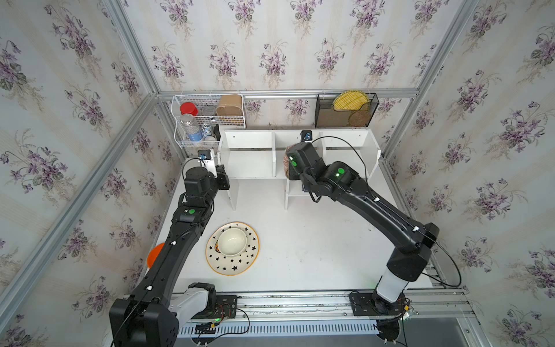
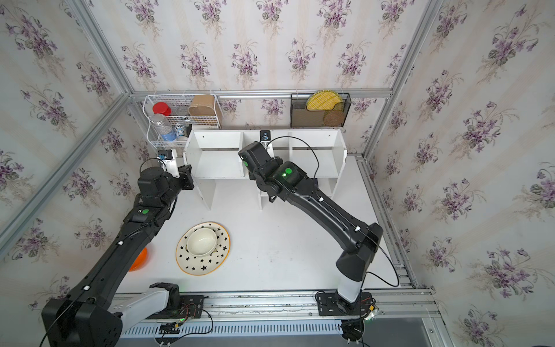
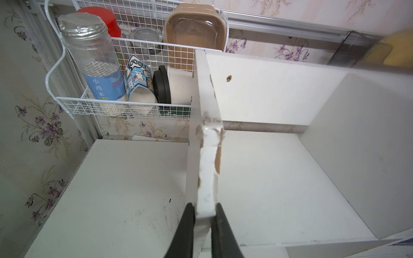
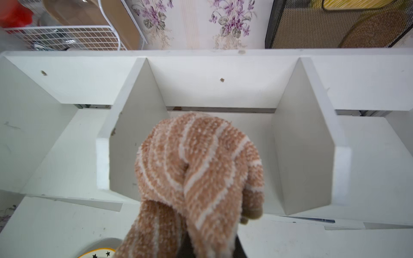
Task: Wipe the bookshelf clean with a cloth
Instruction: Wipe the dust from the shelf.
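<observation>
Where bookshelf (image 1: pixel 252 162) sits at 12 o'clock of table (image 1: pixel 315 255), noted cloth (image 4: pixel 196 167) bunched over mid compartment near its front lip, pinched in right gripper (image 4: pixel 211 245) w/ jaws pressed together and mostly buried under fabric; contact w/ shelf floor not discernible. Found left gripper (image 3: pixel 205 210) pinching front edge of 9 o'clock end panel, jaws tight on both faces, paint chipped along that edge. Logged star plate (image 1: pixel 240 266) w/ bowl (image 1: pixel 232 241) at 8 o'clock, wire basket (image 1: pixel 229 120) at 11, mesh rack (image 1: pixel 327 118) at 1, all well apart from cloth.
</observation>
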Robot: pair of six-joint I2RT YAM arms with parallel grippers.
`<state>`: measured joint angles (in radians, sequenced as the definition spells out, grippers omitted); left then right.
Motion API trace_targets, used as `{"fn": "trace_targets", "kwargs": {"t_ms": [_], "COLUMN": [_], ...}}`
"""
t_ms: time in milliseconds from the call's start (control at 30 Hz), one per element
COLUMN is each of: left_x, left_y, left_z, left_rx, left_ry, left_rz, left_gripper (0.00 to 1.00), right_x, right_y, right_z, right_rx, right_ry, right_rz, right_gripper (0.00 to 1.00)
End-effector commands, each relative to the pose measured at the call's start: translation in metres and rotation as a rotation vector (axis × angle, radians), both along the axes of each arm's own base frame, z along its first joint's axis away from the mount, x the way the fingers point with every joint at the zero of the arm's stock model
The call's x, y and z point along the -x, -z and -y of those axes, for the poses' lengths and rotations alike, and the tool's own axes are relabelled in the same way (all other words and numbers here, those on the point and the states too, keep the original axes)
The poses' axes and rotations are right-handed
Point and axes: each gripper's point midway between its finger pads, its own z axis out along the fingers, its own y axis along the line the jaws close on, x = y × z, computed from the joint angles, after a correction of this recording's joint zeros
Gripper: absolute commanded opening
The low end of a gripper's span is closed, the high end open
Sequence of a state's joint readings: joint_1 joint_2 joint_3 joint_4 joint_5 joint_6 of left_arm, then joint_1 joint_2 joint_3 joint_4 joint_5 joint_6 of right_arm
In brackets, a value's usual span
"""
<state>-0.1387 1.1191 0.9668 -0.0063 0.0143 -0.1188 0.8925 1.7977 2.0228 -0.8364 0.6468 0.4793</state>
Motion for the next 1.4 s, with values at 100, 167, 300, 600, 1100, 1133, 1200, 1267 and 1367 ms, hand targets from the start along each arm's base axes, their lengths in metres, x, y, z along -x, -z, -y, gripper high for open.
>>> {"fn": "trace_targets", "kwargs": {"t_ms": [100, 167, 300, 600, 1100, 1133, 1200, 1267, 1367], "left_x": [0.003, 0.003, 0.003, 0.002, 0.003, 0.003, 0.003, 0.003, 0.002], "left_y": [0.003, 0.003, 0.002, 0.002, 0.002, 0.002, 0.001, 0.001, 0.002], "left_z": [0.008, 0.008, 0.007, 0.007, 0.007, 0.007, 0.007, 0.007, 0.007], "left_rx": [0.056, 0.054, 0.054, 0.053, 0.056, 0.056, 0.056, 0.056, 0.055], "left_ry": [0.034, 0.033, 0.029, 0.028, 0.027, 0.028, 0.03, 0.029, 0.029], "left_rz": [-0.022, -0.021, -0.018, -0.019, -0.018, -0.018, -0.016, -0.017, -0.018], "left_gripper": [0.0, 0.0, 0.0, 0.0, 0.0, 0.0, 0.0, 0.0, 0.0], "right_x": [-0.037, -0.039, -0.04, -0.029, -0.051, -0.056, -0.064, -0.067, -0.061], "right_y": [0.03, 0.038, 0.058, 0.045, 0.068, 0.064, 0.059, 0.063, 0.073], "right_z": [0.016, 0.01, 0.007, 0.004, 0.004, 0.006, 0.006, 0.0, -0.016], "right_rx": [-0.065, -0.067, -0.041, -0.053, 0.002, -0.003, -0.018, -0.031, -0.045], "right_ry": [0.077, 0.057, 0.055, 0.049, 0.097, 0.105, 0.112, 0.101, 0.054], "right_rz": [-0.081, -0.091, -0.125, -0.104, -0.127, -0.12, -0.118, -0.132, -0.157], "right_gripper": [0.02, 0.12, 0.36, 0.63, 0.0, 0.0, 0.0, 0.0, 0.0]}}
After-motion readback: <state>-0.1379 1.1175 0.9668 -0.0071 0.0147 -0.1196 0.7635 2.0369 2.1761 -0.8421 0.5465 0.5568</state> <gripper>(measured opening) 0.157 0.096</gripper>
